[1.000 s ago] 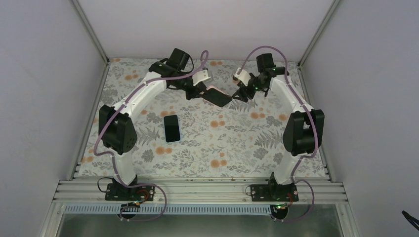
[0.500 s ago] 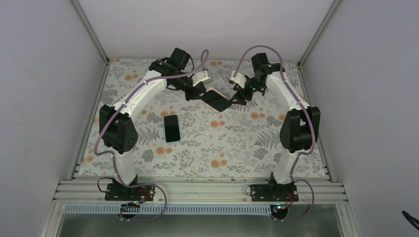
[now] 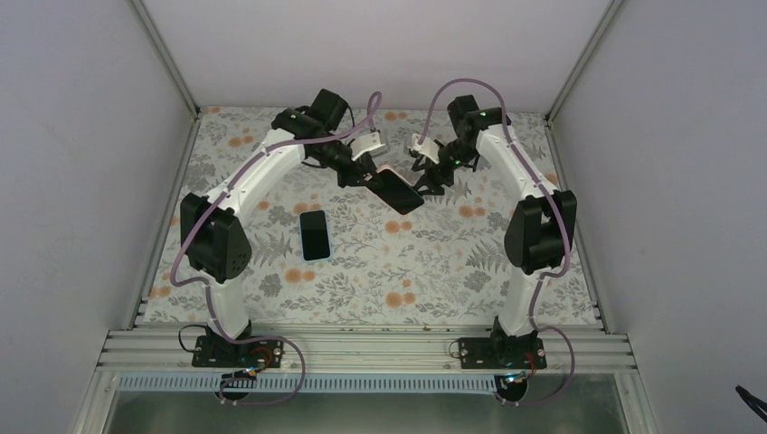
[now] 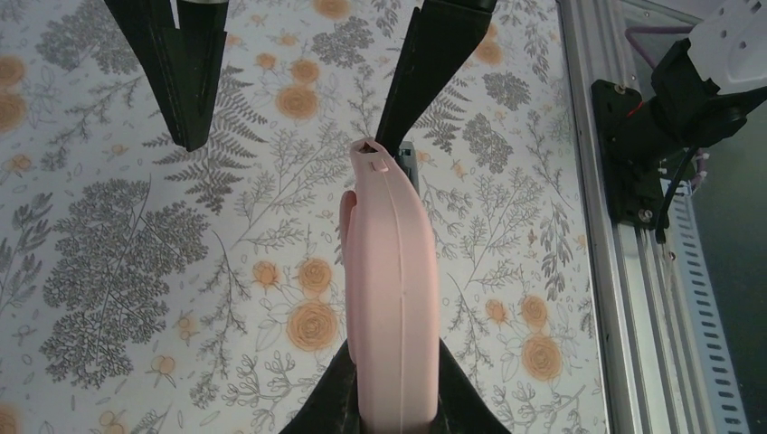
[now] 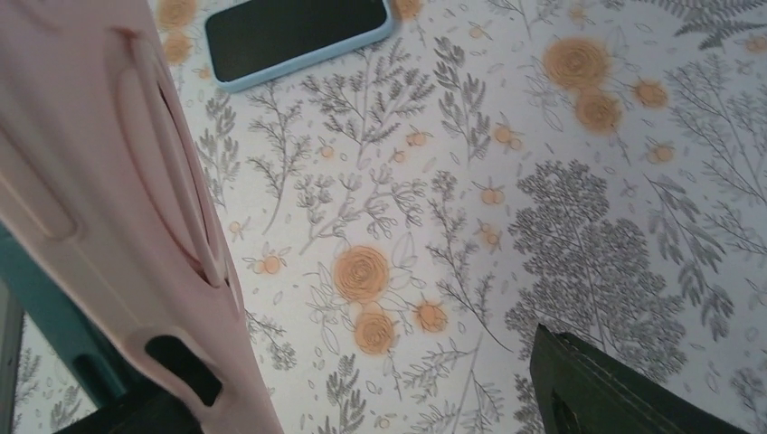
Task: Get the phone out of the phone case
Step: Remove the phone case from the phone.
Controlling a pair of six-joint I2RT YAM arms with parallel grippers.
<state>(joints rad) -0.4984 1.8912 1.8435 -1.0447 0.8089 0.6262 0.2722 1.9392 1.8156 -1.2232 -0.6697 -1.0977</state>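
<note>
While the left gripper (image 4: pixel 393 414) is clamped shut on the near end of the pink phone case (image 4: pixel 393 289), case hangs edge-on over the floral cloth (image 4: pixel 118 271), ctr of left-wrist frame; top view puts it upper ctr, tilted, dark face up, prob. the phone (image 3: pixel 402 193) seated inside (judgement, lip detail too small to tell); right gripper (image 3: pixel 425 174) spread wide, nothing held; one fingertip touches far corner of case, other finger well apart at upper left of left-wrist frame; second handset (image 3: pixel 314 234) w/ pale-blue rim lies flat on cloth, left of ctr in top view, well apart from both arms. Handling est.: case looks soft, rubbery, grippy, will flex and cling; phone stiff, smooth, glass face fragile, heavier than its shell. Best hold: peel case lip back at far corner, or press through the cut-out on the back; take phone by its long edges, not the screen; risk is phone popping free and dropping onto cloth.
</note>
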